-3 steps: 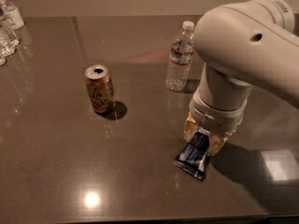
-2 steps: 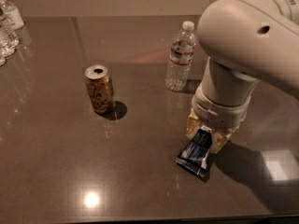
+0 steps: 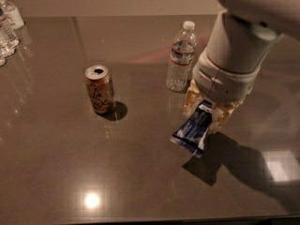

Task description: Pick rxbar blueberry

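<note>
Now, item one: rxbar blueberry [image 3: 190, 132], a dark blue wrapper with white print. It is held by its upper end between my fingers, and its lower end hangs free, tilted down and to the left. A second ago it was already in my grip, its lower end resting on the table [image 3: 140, 182]. Its shadow [image 3: 206, 165] now sits apart from it on the tabletop, so I judge the bar clear of the surface (by several centimetres, going by that shadow).

Item two: gripper [image 3: 205, 110], clenched on the rxbar blueberry, over the right-centre of the table. It has come up since the earlier views, and the arm fills the upper right.

Item three: water bottle [image 3: 182, 56], upright, just behind and to the left of the gripper, near but apart, unmoved.

Item four: gold can [image 3: 100, 89], upright with its top opened, well apart to the left, unmoved.

Item five: spare bottles [image 3: 7, 27], at the far left edge, unmoved.

Status: grasp made and lift begun, so I judge the pick nearly complete. The hold is on one end only, so the bar could swing or slip as I raise it.
</note>
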